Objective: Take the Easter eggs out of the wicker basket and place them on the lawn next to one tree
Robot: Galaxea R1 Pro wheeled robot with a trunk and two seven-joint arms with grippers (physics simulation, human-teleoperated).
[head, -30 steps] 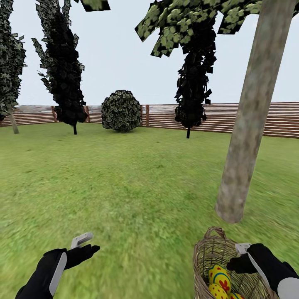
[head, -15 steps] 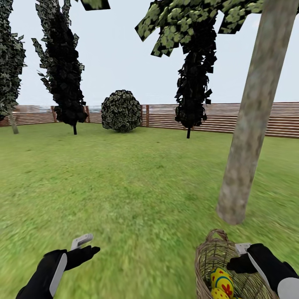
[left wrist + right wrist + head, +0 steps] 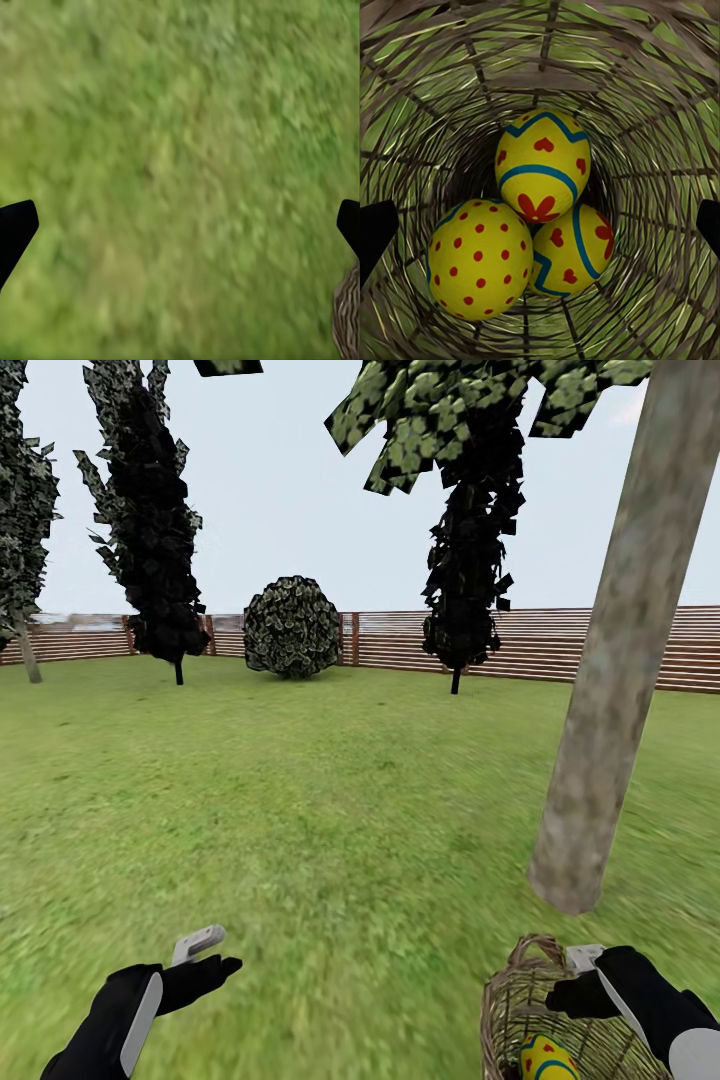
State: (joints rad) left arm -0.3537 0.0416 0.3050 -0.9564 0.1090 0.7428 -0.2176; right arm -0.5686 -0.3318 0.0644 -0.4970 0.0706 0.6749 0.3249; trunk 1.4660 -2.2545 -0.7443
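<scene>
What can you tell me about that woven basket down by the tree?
The wicker basket is tan-brown, round, open-weave, with a small arched loop handle on its rim. It sits upright on the lawn, just short of the tree trunk. Grass shows through its weave. Inside, three yellow Easter eggs lie huddled together at the bottom. The right gripper hovers at its rim.

1. In our head view, the basket (image 3: 545, 1010) now sits lower and further right than a second ago, its bottom cut off by the picture's edge.
2. We now see one egg (image 3: 545, 1057) above that edge, where two or three showed before.
3. The tree (image 3: 612, 660) trunk's base has drifted slightly right and lower.
</scene>
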